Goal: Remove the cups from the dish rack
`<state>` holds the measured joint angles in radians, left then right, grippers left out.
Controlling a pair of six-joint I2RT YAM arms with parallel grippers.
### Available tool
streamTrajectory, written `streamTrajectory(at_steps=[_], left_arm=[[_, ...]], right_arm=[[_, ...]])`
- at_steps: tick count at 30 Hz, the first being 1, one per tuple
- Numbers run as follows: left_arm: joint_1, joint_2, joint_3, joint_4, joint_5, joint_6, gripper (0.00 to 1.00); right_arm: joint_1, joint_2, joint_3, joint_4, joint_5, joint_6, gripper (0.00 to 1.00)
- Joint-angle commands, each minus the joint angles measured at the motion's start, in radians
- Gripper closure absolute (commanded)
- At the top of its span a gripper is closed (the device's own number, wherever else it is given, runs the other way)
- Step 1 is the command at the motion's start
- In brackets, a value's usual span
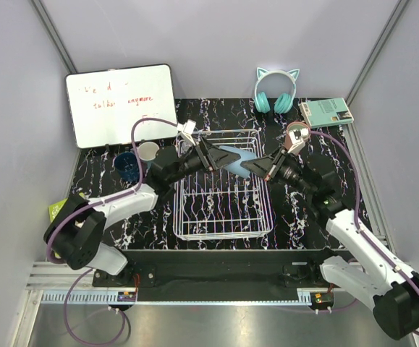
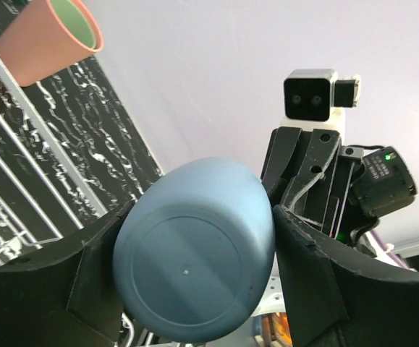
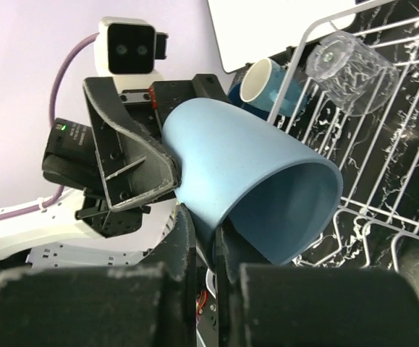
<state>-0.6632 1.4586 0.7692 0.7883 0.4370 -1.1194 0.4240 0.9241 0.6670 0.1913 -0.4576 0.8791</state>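
Above the dish rack [image 1: 223, 217], the left gripper [image 1: 210, 155] clasped the light-blue tumbler [image 1: 234, 157] at its nine o'clock; the right gripper [image 1: 256, 168] pinched the rim.

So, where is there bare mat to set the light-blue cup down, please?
Bare mat lies behind the right arm, up to the book, and in front between that arm and the dish rack. A narrower strip runs between rack and left arm. Back-left is crowded: dark navy mug, teal mug, whiteboard.
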Motion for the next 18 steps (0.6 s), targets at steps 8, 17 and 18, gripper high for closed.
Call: streamTrajectory(at_steps=[8, 17, 18], left_arm=[[-0.049, -0.122, 0.060, -0.278, 0.003, 0.220, 0.30], [0.036, -0.191, 0.169, -0.621, -0.206, 0.282, 0.01], [0.045, -0.195, 0.174, -0.638, -0.221, 0.279, 0.01]], right_arm=[[0.048, -0.113, 0.028, -0.154, 0.121, -0.118, 1.00], [0.048, -0.200, 0.078, -0.302, 0.184, -0.167, 1.00], [0.047, -0.202, 0.091, -0.312, 0.192, -0.173, 1.00]])
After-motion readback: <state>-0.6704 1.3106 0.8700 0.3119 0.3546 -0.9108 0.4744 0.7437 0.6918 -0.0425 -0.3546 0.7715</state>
